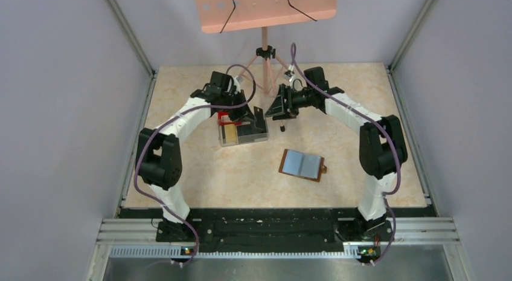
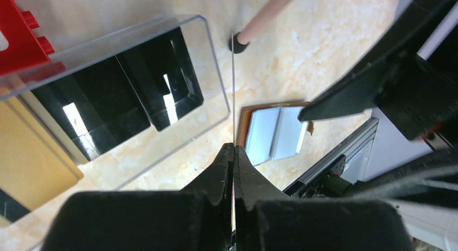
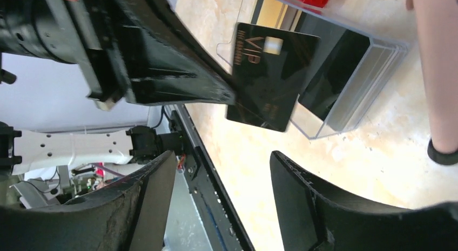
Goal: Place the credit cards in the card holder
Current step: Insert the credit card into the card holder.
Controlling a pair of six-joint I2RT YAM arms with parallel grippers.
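My left gripper (image 2: pixel 233 148) is shut on a black credit card (image 3: pixel 270 78), which shows only as a thin edge-on line (image 2: pixel 233 89) in the left wrist view. It holds the card upright just off the corner of the clear box (image 1: pixel 241 133). My right gripper (image 3: pixel 221 159) is open with nothing between its fingers, facing the card from a short way off. The card holder (image 1: pixel 302 165) lies open on the table in front, with its pale-blue sleeves empty. More black cards (image 2: pixel 119 94) and a tan-yellow card (image 2: pixel 32 159) lie in the box.
A red tray (image 2: pixel 19 35) sits at the far end of the clear box. A pink music stand (image 1: pixel 264 9) stands at the back, with one tripod leg (image 2: pixel 259 21) reaching down close to the grippers. Grey walls close in the table on both sides.
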